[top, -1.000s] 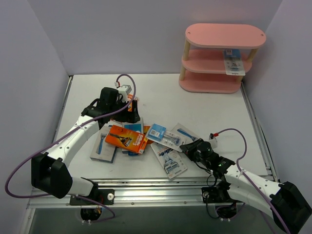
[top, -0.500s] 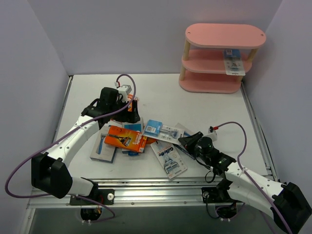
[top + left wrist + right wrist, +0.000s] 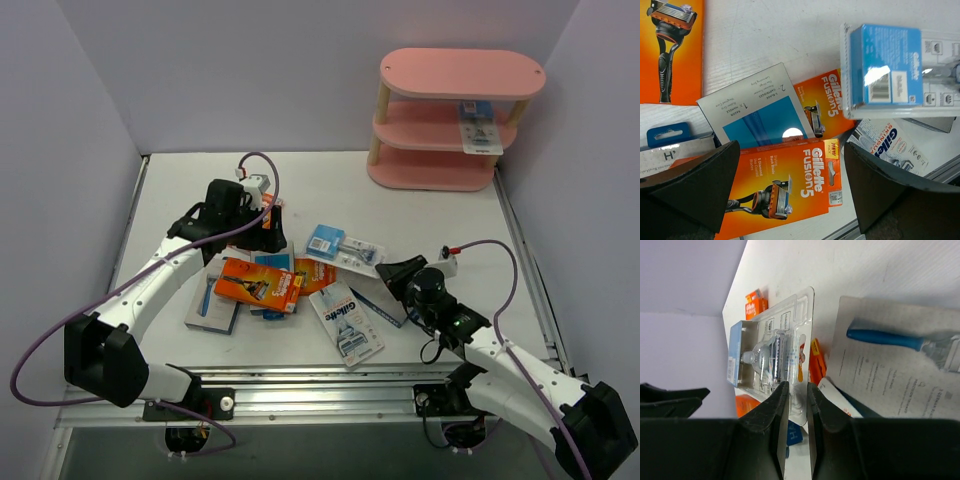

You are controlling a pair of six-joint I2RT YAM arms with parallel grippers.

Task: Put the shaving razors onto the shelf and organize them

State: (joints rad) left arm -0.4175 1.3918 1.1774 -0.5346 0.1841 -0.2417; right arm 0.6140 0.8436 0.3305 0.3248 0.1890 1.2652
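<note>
Several shaving razors lie heaped mid-table: an orange Fusion5 box [image 3: 258, 283], a white Gillette pack [image 3: 346, 322] and a blue-grey box [image 3: 212, 300]. My right gripper [image 3: 388, 264] is shut on the edge of a clear blister pack [image 3: 345, 247] and holds it above the heap; the wrist view shows its fingers [image 3: 796, 385] pinching the plastic rim of that pack [image 3: 771, 352]. At the back of the heap my left gripper [image 3: 266, 228] hangs open over an orange box [image 3: 785, 187]. The pink shelf [image 3: 460, 72] stands far right, with one razor pack [image 3: 478, 130] on its middle board.
Another orange razor pack [image 3: 672, 47] lies at the heap's far side. A grey box picturing a blue razor [image 3: 900, 375] lies just under the right gripper. White walls close in the table on the left, back and right. A metal rail [image 3: 320, 385] runs along the near edge.
My right gripper has risen and drawn right with the blister pack, lifting it off the heap and uncovering the box beneath. The left arm has stayed still.
</note>
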